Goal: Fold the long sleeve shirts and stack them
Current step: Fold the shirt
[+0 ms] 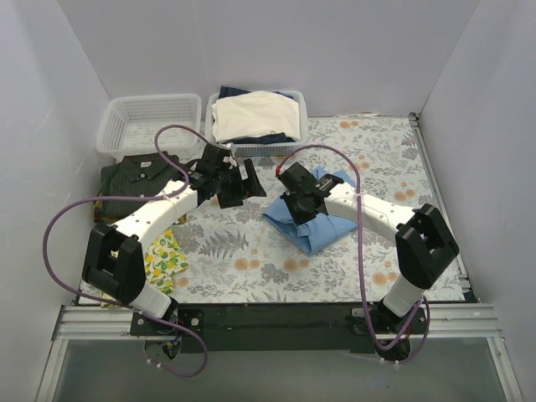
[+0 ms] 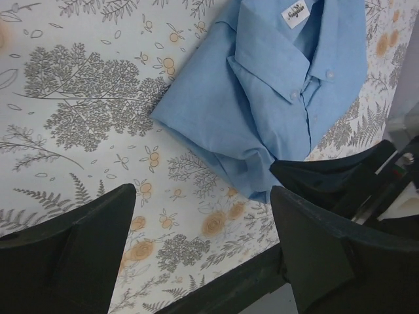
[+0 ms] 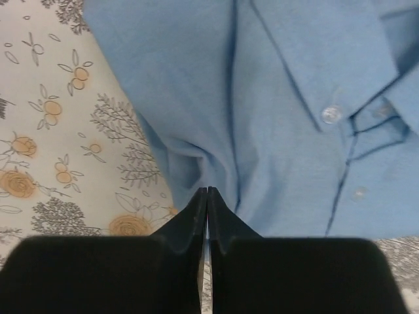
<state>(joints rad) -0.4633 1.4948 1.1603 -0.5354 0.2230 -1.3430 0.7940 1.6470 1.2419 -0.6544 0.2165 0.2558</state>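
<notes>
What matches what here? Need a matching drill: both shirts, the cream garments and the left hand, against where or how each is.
Things:
1 light blue shirt
2 dark pinstriped shirt
3 cream garments
4 left hand

Places or states:
A in the right basket
B open, over the tablecloth
C table centre, right hand shut above it
D left side of table, in front of the empty basket

Pairs: 1-C, 2-D, 3-A, 4-B
</notes>
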